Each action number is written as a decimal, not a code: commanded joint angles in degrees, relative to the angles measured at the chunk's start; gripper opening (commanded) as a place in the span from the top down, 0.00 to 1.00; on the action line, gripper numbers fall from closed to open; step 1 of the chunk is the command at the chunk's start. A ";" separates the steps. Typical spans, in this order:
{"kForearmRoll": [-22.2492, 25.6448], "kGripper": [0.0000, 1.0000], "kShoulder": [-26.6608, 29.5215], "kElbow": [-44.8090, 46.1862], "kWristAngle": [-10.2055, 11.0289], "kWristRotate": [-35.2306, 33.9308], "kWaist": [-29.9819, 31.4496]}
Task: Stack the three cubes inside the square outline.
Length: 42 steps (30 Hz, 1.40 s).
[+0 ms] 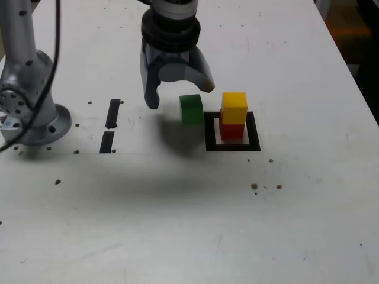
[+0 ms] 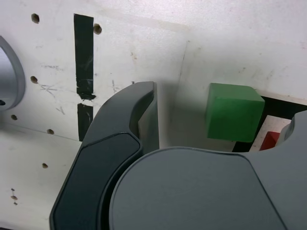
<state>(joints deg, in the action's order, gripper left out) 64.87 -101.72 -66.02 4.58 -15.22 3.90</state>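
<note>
The green cube (image 1: 191, 109) sits on the white table just off the square outline (image 1: 232, 146), on the exterior view's left side of it. Inside the outline the yellow cube (image 1: 234, 106) rests on top of the red cube (image 1: 232, 130). My gripper (image 1: 180, 96) hangs a little above and behind the green cube, open, holding nothing. In the wrist view the green cube (image 2: 233, 111) lies on the table between my two spread fingers (image 2: 139, 110). A corner of the red cube (image 2: 272, 140) and part of the outline (image 2: 283, 103) show past it. The yellow cube is hidden there.
Two short black strips (image 1: 113, 113) (image 1: 107, 142) lie on the table toward the exterior view's left. The arm's grey base (image 1: 29, 112) stands at the far left. Small holes dot the white tabletop (image 1: 177, 225).
</note>
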 commanded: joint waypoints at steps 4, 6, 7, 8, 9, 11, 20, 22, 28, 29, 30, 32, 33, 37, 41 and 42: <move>-1.70 0.01 -3.48 -0.34 -0.43 0.39 -0.97; -2.47 0.03 -4.49 -0.32 -0.45 0.52 -1.10; -2.94 0.03 -4.83 -0.24 -0.43 0.54 -1.11; -3.42 0.04 -5.09 -0.13 -0.42 0.54 -1.12; -3.88 0.06 -5.26 0.03 -0.43 0.54 -1.12; -5.19 0.10 -5.73 0.48 -0.90 0.73 -1.13; -9.61 0.48 -7.23 1.99 -0.25 4.39 -1.15; -10.25 0.57 -7.00 2.41 0.08 4.41 -1.15; -10.46 0.75 -5.84 2.88 1.42 3.96 -1.14; -10.49 0.77 -5.57 2.97 1.71 3.87 -1.15; -10.52 0.80 -5.23 3.10 1.96 3.82 -1.15; -10.41 0.85 -4.27 3.30 2.42 3.80 -1.15; -9.79 0.88 -3.04 3.24 2.81 3.89 -1.15; 1.64 0.90 4.34 -2.33 4.07 4.96 -1.01; 14.79 0.90 7.35 -13.85 4.08 6.48 0.15; 17.41 0.90 7.13 -17.08 4.01 6.70 0.63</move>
<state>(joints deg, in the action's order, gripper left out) 72.60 -93.88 -75.43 8.65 -8.60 3.95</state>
